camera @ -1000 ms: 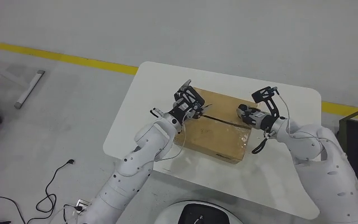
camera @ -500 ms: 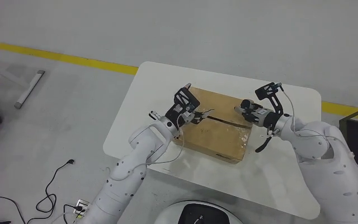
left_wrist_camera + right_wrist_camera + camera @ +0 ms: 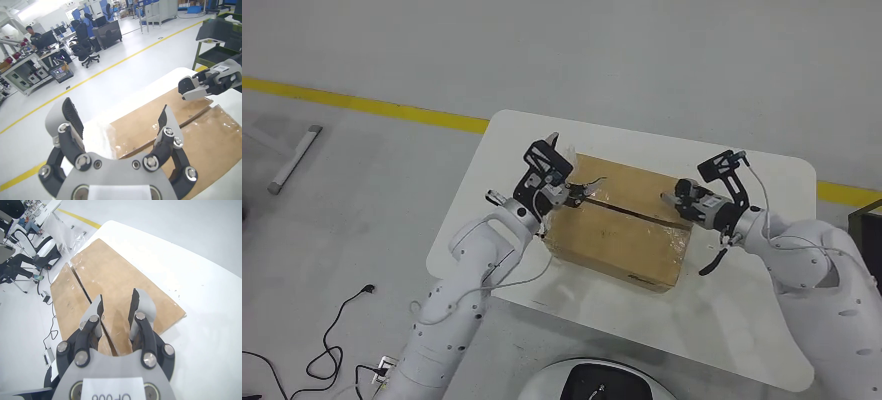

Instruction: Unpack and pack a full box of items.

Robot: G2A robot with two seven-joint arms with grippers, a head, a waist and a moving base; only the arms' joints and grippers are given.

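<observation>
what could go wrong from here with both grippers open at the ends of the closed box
1. Loose clear tape stands up at the end of the box by the open left gripper; it may cling to a finger.
2. The open right gripper hangs over the seam; a finger could catch there and tear a flap.
3. Nothing holds the box, so a pull may slide it across the table.
</observation>
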